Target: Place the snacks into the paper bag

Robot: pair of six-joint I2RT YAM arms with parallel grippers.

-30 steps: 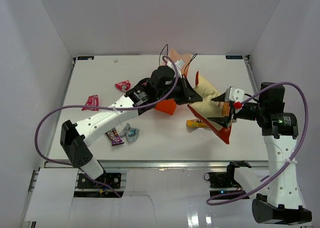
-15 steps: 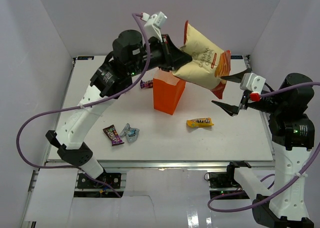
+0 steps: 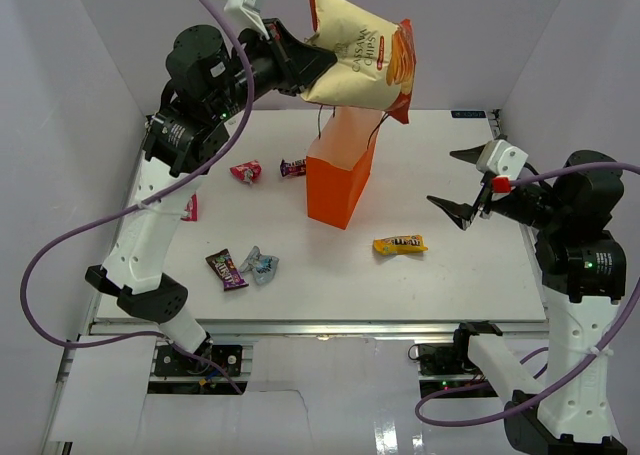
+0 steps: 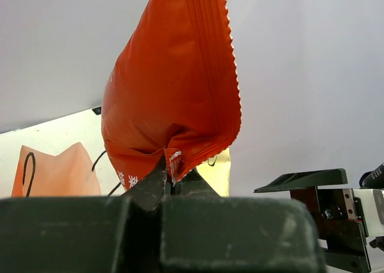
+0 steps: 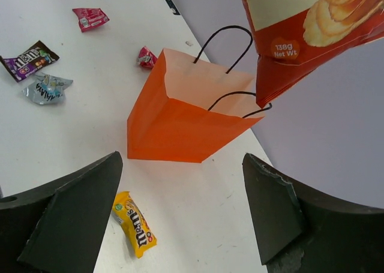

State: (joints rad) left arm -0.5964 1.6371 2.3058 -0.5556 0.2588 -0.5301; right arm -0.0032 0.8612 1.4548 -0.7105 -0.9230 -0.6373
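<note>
Orange paper bag (image 3: 339, 180) stands upright on the table (image 3: 470, 265), mouth open. Above it, the left gripper (image 3: 300, 63) is clamped on the chip bag (image 3: 358, 50), which hangs in the air. Right of the paper bag, the right gripper (image 3: 460, 183) hovers with jaws spread wide, holding nothing. A yellow packet (image 3: 400, 244) lies near the paper bag's right side.

White table (image 3: 470, 275) boxed by plain white walls (image 3: 80, 65) on three sides; metal rail (image 3: 330, 327) along near edge.
</note>
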